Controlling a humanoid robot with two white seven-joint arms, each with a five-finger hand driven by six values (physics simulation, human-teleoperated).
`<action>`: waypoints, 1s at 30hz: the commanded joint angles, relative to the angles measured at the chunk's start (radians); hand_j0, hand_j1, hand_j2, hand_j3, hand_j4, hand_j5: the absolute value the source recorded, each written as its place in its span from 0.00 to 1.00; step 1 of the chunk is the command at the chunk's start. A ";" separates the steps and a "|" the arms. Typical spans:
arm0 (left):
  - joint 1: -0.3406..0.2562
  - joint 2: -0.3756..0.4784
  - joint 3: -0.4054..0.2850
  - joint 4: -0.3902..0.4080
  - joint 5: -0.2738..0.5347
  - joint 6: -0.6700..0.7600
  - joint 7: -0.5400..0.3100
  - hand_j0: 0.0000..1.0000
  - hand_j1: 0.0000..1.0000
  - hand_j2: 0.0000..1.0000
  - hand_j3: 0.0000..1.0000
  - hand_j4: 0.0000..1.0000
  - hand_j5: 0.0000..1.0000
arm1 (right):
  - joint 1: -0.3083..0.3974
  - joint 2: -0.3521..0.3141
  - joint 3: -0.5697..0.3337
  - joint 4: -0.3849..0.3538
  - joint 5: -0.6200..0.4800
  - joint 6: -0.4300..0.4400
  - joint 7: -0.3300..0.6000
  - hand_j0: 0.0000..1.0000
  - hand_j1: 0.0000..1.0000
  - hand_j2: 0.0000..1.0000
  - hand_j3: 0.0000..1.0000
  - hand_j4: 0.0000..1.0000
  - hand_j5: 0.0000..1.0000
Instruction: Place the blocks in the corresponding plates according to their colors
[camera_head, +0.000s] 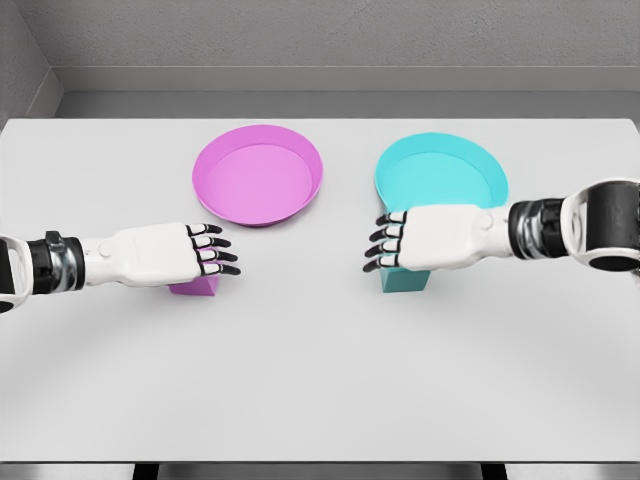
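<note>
Magenta block (195, 286) sits under the left robot hand (165, 253), left of centre, just below its matching magenta plate (258, 175). The cyan block (405, 279) lies under the right robot hand (435, 238), touching the cyan plate (440, 170). Both hands hover flat, fingers extended, gripping nothing, likely poised to grasp.

Left hand (165, 255) over pink block (196, 287), right hand (430, 238) over cyan block (405, 280) (grips unclear)

Two plates sit side by side on the table (320, 380), the left plate (258, 175) and the right plate (441, 172). In front of each plate is a block, the left block (196, 287) and the right block (405, 280). The left hand (165, 253) is over the left block, and the right hand (440, 238) is over the right block.
</note>
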 joint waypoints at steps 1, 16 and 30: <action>0.000 0.002 0.000 0.001 0.002 0.001 0.000 0.97 0.97 0.97 0.97 0.97 0.97 | 0.000 0.011 0.019 0.000 0.008 0.002 0.000 1.00 1.00 1.00 1.00 1.00 1.00; 0.002 0.003 -0.013 -0.004 -0.012 0.001 0.000 0.53 0.53 0.53 0.53 0.53 0.53 | 0.002 0.030 0.022 0.016 0.089 0.002 0.000 1.00 1.00 1.00 1.00 1.00 1.00; -0.104 0.002 0.009 0.006 0.084 0.001 0.002 0.48 0.48 0.48 0.48 0.48 0.48 | 0.003 0.042 0.024 0.033 0.142 0.002 0.000 1.00 1.00 1.00 1.00 1.00 1.00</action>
